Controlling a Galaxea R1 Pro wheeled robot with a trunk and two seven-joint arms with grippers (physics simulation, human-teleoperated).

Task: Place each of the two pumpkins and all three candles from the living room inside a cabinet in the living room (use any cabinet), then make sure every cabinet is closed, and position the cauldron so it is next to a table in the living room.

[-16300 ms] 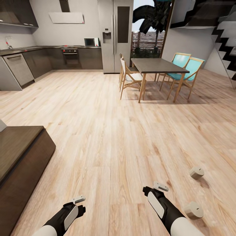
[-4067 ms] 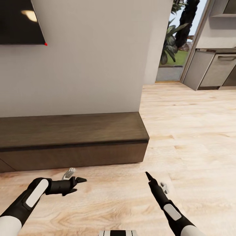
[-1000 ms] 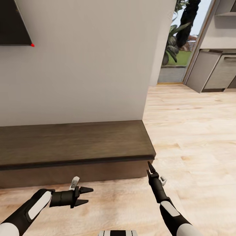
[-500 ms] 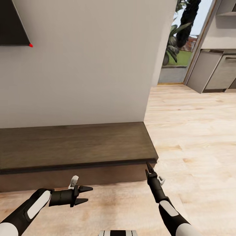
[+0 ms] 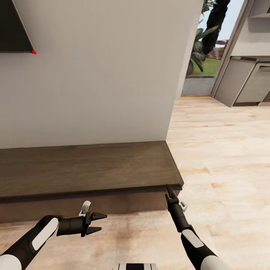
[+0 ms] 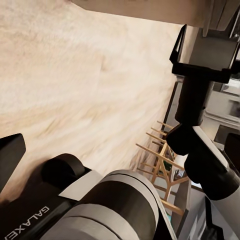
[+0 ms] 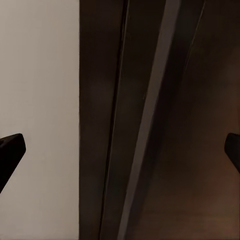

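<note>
Beneath grey wall, dark woodgrain cabinet (image 5: 86, 170).

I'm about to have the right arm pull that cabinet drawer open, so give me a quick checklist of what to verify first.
1. Right gripper at the cabinet's front edge near its right end: ok.
2. Right fingers spread apart, nothing between them: ok.
3. Fingers actually hooked on the drawer edge: cannot tell; the right wrist view shows the dark seam close up, but contact is not clear.
4. Left gripper open, empty and off to the side over the floor: ok.
5. Cabinet front closed: ok, no drawer sticks out.
6. Pumpkins or candles in hand to store: not ok, both grippers are empty.
</note>
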